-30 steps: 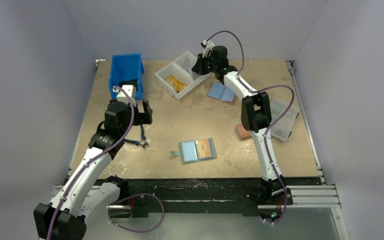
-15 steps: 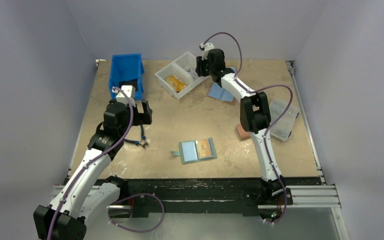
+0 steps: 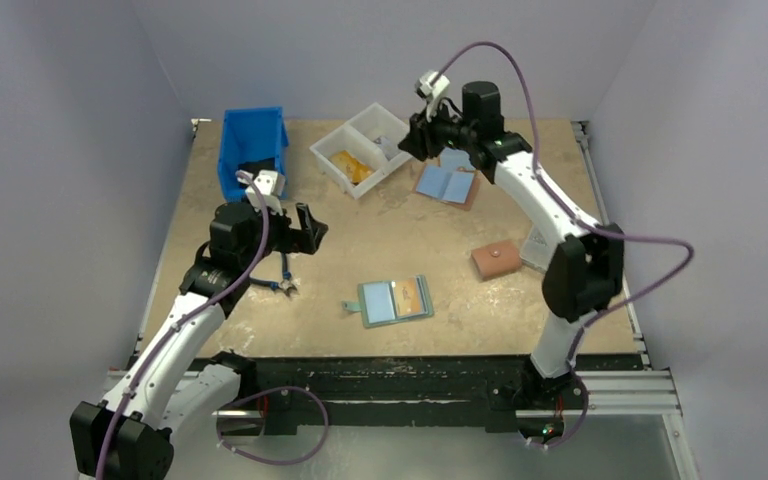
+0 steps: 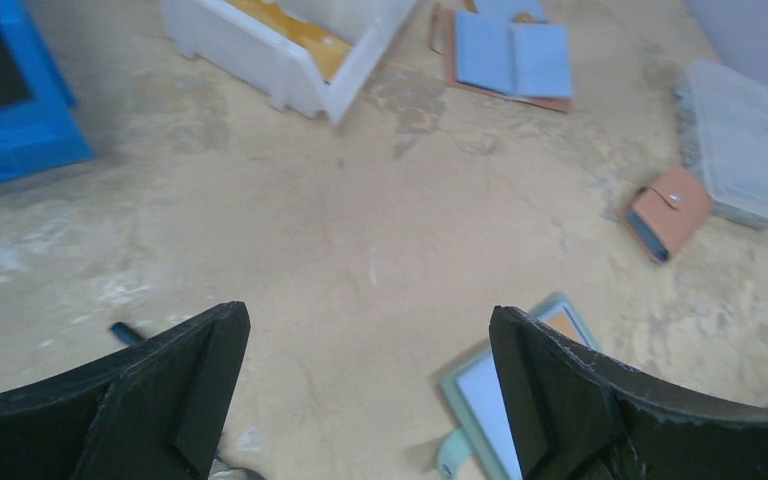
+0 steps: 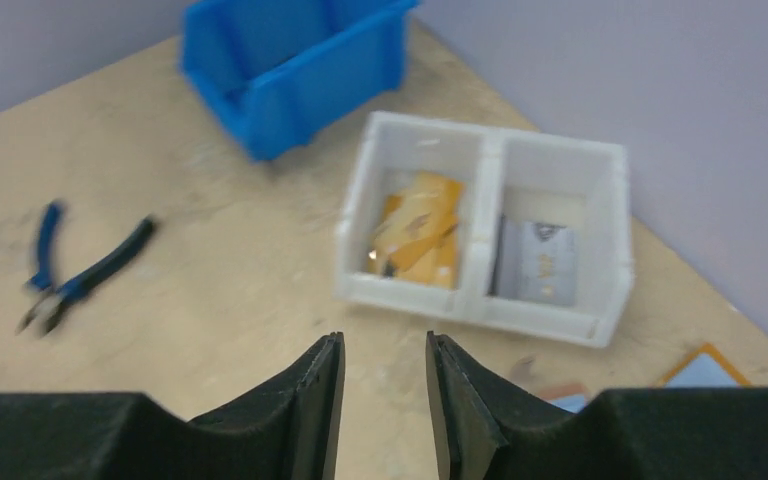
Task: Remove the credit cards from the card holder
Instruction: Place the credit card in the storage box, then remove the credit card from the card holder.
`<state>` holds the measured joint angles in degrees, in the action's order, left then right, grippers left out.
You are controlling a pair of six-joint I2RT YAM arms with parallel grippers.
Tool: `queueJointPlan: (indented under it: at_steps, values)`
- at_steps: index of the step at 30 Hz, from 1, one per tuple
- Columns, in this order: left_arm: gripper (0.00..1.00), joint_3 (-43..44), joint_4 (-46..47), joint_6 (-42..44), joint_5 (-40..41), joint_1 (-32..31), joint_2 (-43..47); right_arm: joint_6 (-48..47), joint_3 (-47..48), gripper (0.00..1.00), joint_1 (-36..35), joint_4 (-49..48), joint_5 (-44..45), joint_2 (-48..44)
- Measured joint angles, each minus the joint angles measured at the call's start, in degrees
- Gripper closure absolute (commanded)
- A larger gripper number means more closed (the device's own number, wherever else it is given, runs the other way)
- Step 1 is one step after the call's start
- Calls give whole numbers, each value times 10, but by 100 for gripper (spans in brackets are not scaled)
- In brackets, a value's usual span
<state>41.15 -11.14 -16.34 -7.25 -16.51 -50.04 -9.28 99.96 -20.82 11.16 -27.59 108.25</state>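
The card holder (image 3: 395, 300) lies open and flat on the table (image 3: 380, 235), near its front edge and about midway between the two arm bases. Its long axis runs roughly left to right, the right end turned a little toward the far side. A tan-orange card (image 3: 415, 293) shows in its right-hand sleeve; the left sleeve looks pale, and I cannot tell whether it holds a card.

The left tool (image 3: 305, 228) is the nearer one. It hangs above the table with its jaws spread wide and nothing between them. From it the holder lies to the right and toward the bases. In the left wrist view the holder (image 4: 475, 400) sits low and off to the right, partly hidden behind the right finger, not centred between the jaws.

The right tool (image 3: 412, 140) is well apart from the holder, up at the far side above the white bin (image 3: 332, 160). Its jaws stand a little apart and grip nothing. In that bin orange cards (image 5: 415, 235) lie in one compartment and a grey card (image 5: 540, 260) in the other.

By my judgement the next card pull falls to whichever tool comes across the holder's short side, over the sleeve mouth; the left has the shorter way.
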Motion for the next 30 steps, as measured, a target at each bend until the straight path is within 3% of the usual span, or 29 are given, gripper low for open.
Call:
queueJointPlan:
  at_steps: [5, 10, 14, 18, 20, 30]
  values:
    - [7, -34, 48, -71, -109, 0, -22, -68, -142, 56, 3, 65, -119, -153]
    - [10, -90, 107, -180, -179, -12, -30, -98, -281, 56, 5, 103, -179, -269]
    - [14, -114, 129, -250, -148, -116, -27, -42, -428, 57, 20, 43, -215, -359]
    - [22, -126, 165, -302, -80, -245, -30, 101, -594, 57, 56, -111, -246, -431]
    - [26, -138, 190, -326, -52, -278, -38, 150, -636, 57, 64, -158, -247, -439]
    - [34, -216, 315, -410, 22, -312, -134, 303, -689, 56, 66, -328, -224, -383]
